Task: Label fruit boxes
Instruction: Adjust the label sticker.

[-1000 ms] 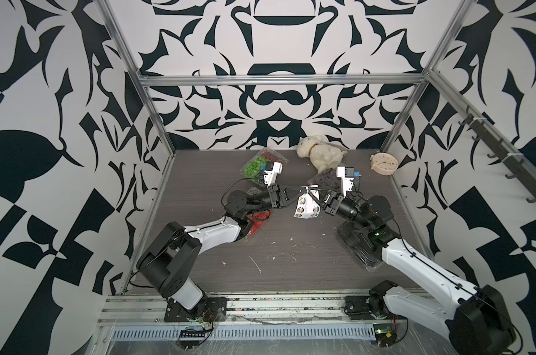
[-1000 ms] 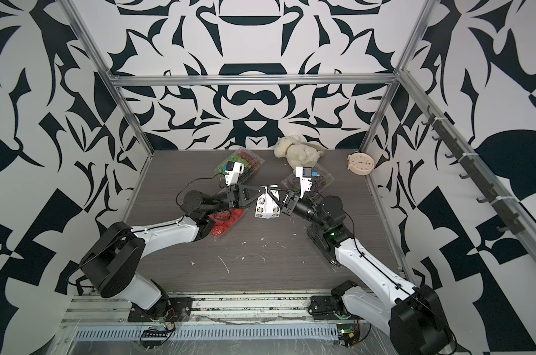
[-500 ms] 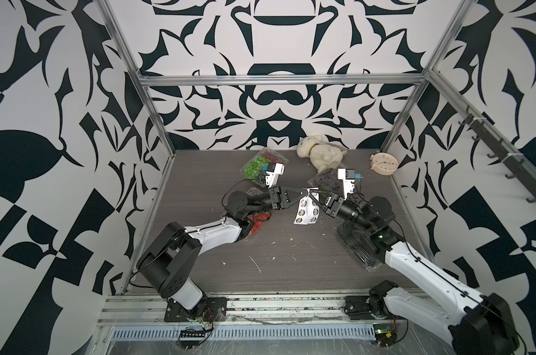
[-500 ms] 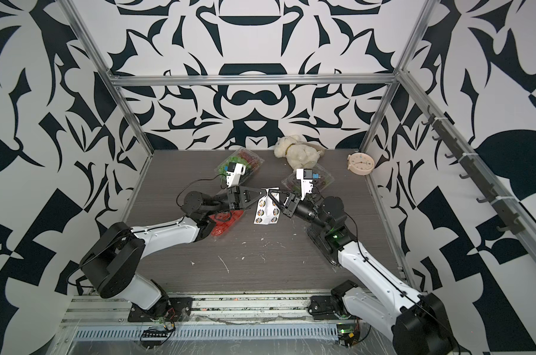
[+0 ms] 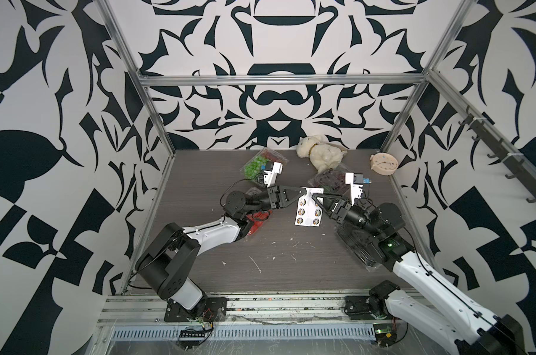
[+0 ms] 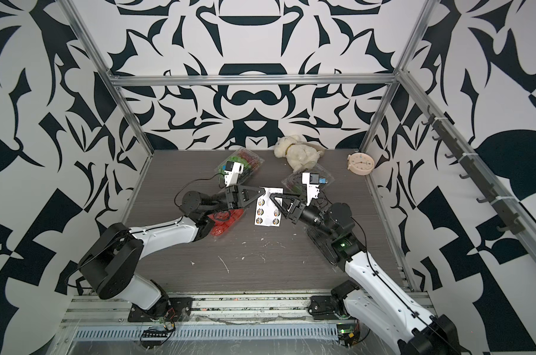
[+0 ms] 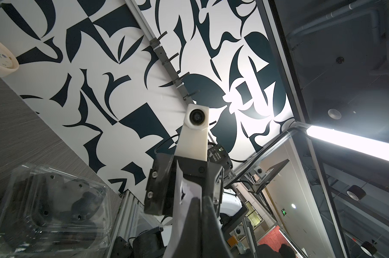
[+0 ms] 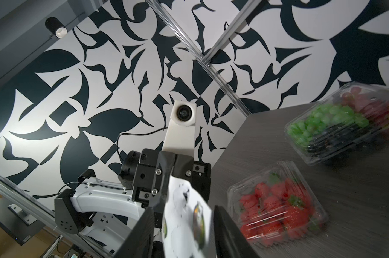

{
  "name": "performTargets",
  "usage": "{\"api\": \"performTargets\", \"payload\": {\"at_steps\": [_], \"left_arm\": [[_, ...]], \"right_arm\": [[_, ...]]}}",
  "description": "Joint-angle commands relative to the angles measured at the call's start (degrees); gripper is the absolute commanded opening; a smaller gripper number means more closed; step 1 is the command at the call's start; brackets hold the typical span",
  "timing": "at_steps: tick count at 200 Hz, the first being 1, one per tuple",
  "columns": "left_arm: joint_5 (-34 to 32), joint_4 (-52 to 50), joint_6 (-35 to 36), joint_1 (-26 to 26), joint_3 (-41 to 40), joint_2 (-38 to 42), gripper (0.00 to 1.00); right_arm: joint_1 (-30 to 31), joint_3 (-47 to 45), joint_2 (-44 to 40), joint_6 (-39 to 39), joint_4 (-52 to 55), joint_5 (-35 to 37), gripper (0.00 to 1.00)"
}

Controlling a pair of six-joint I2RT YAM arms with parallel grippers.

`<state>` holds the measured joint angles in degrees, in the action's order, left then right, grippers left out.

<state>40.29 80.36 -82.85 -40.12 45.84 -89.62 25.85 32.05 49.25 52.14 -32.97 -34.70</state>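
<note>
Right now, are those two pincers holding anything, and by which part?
The left pincer pinches the white sticker sheet by its upper edge. The right pincer stands open around that edge, gripping nothing.

Left arm (image 5: 211,233) stretched high toward centre, left gripper (image 5: 305,191) pinched closed on top edge of sticker sheet (image 5: 306,213). Right arm (image 5: 420,270) extends in from opposite side, right gripper (image 5: 312,196) nearly tip-to-tip with it, jaws parted either side of sheet.
</note>
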Motion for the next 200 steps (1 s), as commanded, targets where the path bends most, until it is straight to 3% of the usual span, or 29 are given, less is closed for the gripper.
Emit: {"api": "performTargets", "payload": {"at_steps": [1,10,26,40,51,66,90,104,150,172,200], "left_arm": [[0.14,2.12,0.60,0.21,0.02,1.26,0.00],[0.09,2.21,0.54,0.21,0.03,1.18,0.00],[0.12,2.26,0.58,0.19,0.07,1.14,0.00],[0.22,2.25,0.58,0.21,0.09,1.14,0.00],[0.23,2.25,0.51,0.23,0.02,1.21,0.00],[0.44,2.18,0.50,0.26,-0.23,1.46,0.00],[0.58,2.17,0.41,0.80,-0.93,2.11,0.14],[0.52,2.17,0.43,1.23,-1.57,2.78,0.16],[0.40,2.12,0.54,1.85,-2.73,3.53,0.17],[0.27,2.17,0.58,1.85,-2.78,3.41,0.10],[0.36,2.17,0.45,1.88,-2.38,2.80,0.14]], "right_arm": [[0.02,0.06,1.08,1.76,-6.64,-2.11,0.46],[-0.01,0.16,1.57,2.15,-7.33,-2.30,0.42],[-0.01,0.38,2.06,2.24,-7.70,-2.33,0.27],[-0.05,0.53,1.90,2.01,-7.30,-1.98,0.07],[-0.01,0.64,1.51,1.53,-6.15,-1.41,0.00],[0.00,0.77,0.98,0.87,-5.12,-0.91,0.00],[-0.01,0.99,0.45,0.10,-3.60,-0.20,0.00],[-0.03,1.00,0.32,-0.02,-3.42,0.13,0.00],[-0.05,1.17,0.47,0.07,-3.51,0.42,0.00],[-0.11,1.23,0.32,0.07,-3.50,0.38,0.00],[-0.01,1.31,0.32,0.16,-3.51,0.25,0.00]]}}
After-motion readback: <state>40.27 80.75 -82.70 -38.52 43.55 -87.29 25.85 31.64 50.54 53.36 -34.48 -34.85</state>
